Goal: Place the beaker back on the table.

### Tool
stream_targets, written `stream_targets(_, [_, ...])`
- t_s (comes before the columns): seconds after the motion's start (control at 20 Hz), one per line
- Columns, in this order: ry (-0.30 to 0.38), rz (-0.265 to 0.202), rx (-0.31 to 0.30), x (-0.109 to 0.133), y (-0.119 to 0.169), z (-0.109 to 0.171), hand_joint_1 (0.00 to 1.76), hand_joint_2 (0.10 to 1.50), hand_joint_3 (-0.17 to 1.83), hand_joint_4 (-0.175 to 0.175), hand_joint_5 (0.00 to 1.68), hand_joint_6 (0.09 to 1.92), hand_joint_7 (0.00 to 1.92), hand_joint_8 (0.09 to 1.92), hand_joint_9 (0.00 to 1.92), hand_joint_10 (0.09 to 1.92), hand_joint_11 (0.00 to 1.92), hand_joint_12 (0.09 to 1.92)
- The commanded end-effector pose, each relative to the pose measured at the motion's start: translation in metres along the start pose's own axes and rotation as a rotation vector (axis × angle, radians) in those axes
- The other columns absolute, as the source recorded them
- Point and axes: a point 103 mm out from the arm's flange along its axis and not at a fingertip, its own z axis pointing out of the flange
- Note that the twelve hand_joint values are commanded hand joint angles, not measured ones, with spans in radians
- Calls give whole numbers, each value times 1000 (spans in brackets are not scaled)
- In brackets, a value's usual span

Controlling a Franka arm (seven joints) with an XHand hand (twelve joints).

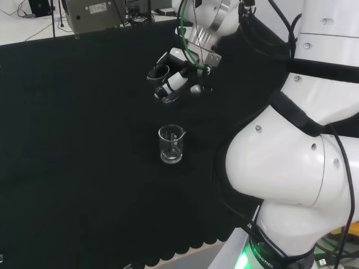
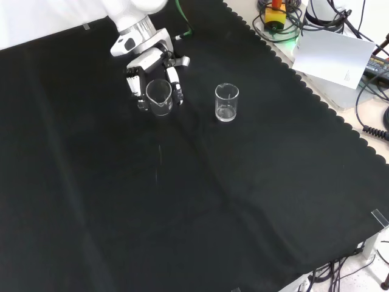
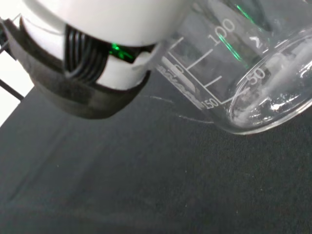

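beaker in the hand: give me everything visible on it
The held beaker is clear glass with a pouring spout on its rim and white graduation marks printed on its wall, plain in the wrist view. It looks empty. The hand has its fingers curled round its sides. In the front view it is held tilted; the wrist view shows its base apart from the black cloth. A second beaker stands free to its right in the front view.
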Motion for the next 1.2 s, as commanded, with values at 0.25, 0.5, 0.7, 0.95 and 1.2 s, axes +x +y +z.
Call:
stream_targets(0.25, [92,14,-41,-25,17,24,1174,800,354,-7,1337,449,1785,87,1762,87,1500,499])
stream_targets(0.5, [99,8,-42,-28,22,30,1173,800,354,-5,1336,451,1779,87,1759,87,1499,503])
stream_targets(0.7, [104,11,-49,-31,22,36,1173,800,354,-6,1334,454,1755,87,1733,87,1494,508])
stream_targets(0.95, [110,14,-45,-35,21,36,1174,801,354,-13,1332,458,1715,87,1686,87,1484,516])
stream_targets(1.2, [127,24,-54,-39,24,45,1174,802,354,-15,1330,461,1680,87,1655,87,1482,526])
